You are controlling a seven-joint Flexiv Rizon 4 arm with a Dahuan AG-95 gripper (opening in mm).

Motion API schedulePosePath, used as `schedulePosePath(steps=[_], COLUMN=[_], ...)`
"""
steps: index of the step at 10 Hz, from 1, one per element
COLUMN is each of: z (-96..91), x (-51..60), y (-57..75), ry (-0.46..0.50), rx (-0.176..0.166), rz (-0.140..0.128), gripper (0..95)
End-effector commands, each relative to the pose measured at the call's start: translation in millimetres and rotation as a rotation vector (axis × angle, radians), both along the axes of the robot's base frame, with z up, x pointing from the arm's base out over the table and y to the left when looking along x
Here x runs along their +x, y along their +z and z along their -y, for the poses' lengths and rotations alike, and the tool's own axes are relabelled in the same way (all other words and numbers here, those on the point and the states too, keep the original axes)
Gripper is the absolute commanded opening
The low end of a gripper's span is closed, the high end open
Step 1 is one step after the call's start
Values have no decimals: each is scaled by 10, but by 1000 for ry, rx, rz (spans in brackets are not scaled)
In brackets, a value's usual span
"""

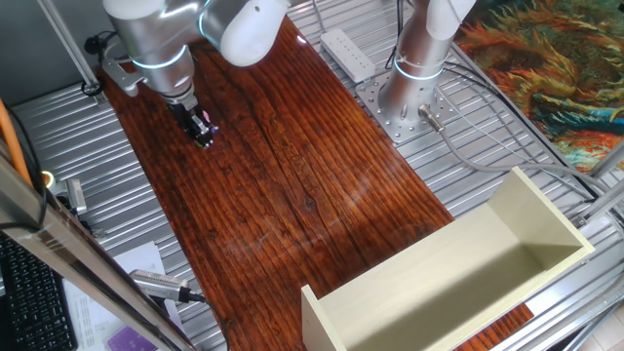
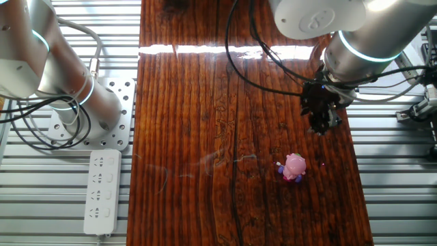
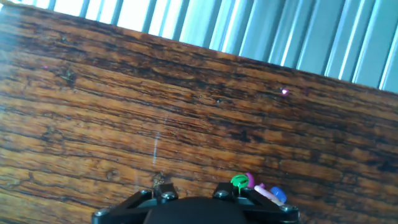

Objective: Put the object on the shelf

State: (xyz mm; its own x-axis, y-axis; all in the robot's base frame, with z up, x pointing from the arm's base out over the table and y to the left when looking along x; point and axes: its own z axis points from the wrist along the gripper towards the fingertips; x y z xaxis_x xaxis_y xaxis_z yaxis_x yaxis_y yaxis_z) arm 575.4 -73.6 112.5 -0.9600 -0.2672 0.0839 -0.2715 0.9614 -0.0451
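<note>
Gripper (image 2: 323, 125) over wood table (image 2: 205, 137), right of frame; finger spread unreadable.
Toy (image 2: 293, 167) lies lower right; shelf (image 1: 507, 263) not in this view.

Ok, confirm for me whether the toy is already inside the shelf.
No: the pink toy lies on the wooden tabletop, and the cream shelf shows nothing inside.
</note>
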Motion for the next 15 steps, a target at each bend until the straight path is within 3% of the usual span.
schedulePosePath(steps=[1,4,8,15], z=[162,383,754,842], x=[26,56,59,57], y=[-66,-163,-360,-488], ry=[242,300,468,518], rx=[7,5,19,27], rz=[-14,-12,-19,-26], gripper=[760,760,760,760])
